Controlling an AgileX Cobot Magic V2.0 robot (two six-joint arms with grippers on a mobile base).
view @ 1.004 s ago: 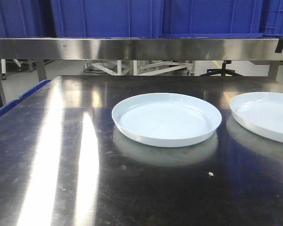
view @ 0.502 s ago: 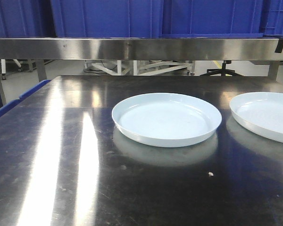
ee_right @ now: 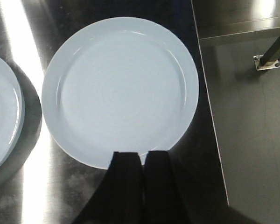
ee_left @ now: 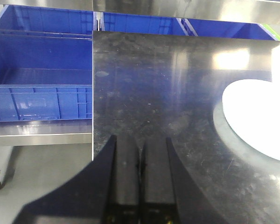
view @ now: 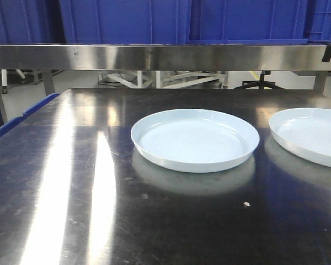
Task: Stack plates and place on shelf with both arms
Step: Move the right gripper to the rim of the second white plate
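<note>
Two pale bluish-white plates lie apart on the dark steel table [view: 71,182]: one in the middle [view: 195,139], one at the right, cut by the frame edge [view: 314,135]. Neither arm shows in the front view. My left gripper [ee_left: 141,142] is shut and empty above the table's left part, with the middle plate [ee_left: 259,119] glaring white to its right. My right gripper [ee_right: 143,156] is shut with nothing in it, its tips over the near rim of the right plate [ee_right: 120,91]. The middle plate [ee_right: 2,121] shows at that view's left edge. The steel shelf [view: 154,57] runs across the back.
Blue bins [view: 127,22] stand on the shelf. More blue bins [ee_left: 37,100] sit low beside the table's left edge [ee_left: 92,93]. The table's right edge [ee_right: 210,93] runs close to the right plate, with a metal post [ee_right: 270,53] beyond. A small crumb [view: 246,204] lies near the front.
</note>
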